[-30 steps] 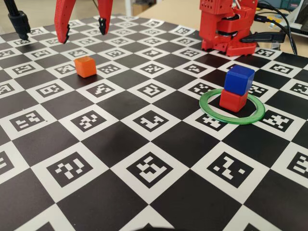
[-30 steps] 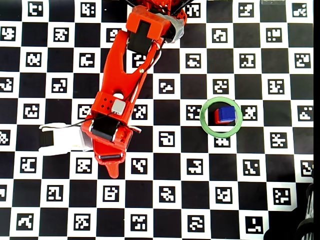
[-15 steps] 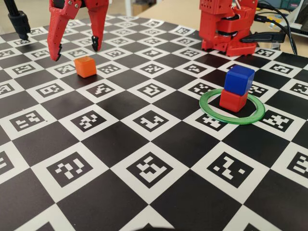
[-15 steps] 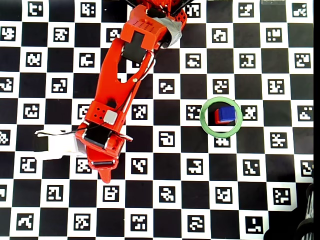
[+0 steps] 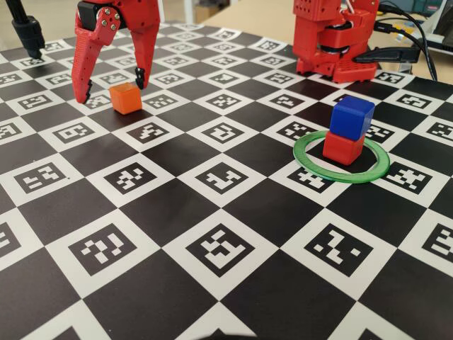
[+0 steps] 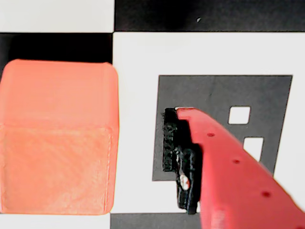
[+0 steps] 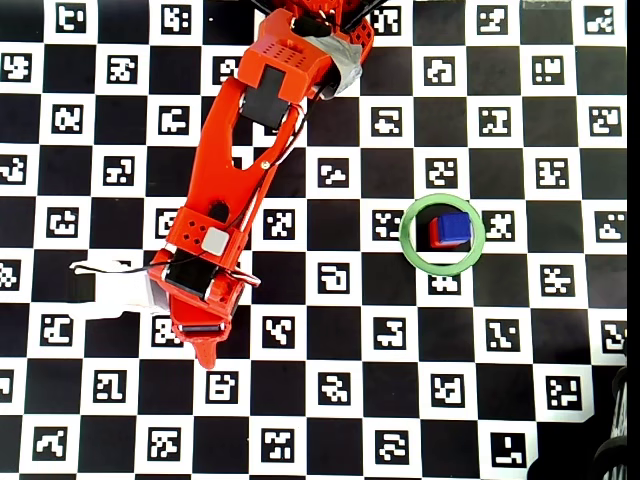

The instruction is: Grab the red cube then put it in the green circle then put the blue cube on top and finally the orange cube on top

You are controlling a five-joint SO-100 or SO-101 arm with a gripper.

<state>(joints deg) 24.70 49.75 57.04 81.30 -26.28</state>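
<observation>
A: Item one, the orange cube [image 5: 125, 98]. Where do we log it?

B: On the checkered surface [image 5: 212, 234], far left in the fixed view, well apart from the stack. In the wrist view it [image 6: 57, 138] fills the left side, resting on the board.

A: Item two, the jaws [image 5: 113, 87]?

B: Spread wide, one finger on each side of the orange cube, tips low near the board, nothing pinched. We see one red finger with a black pad [image 6: 183, 162] just beside the cube in the wrist view, a gap between them.

A: Item three, the stack?

B: The red cube [image 5: 343, 147] sits inside the green circle [image 5: 342, 172], and the blue cube [image 5: 352, 118] rests on top, slightly offset. From overhead, we note the arm [image 7: 235, 170] covering the orange cube.
</observation>
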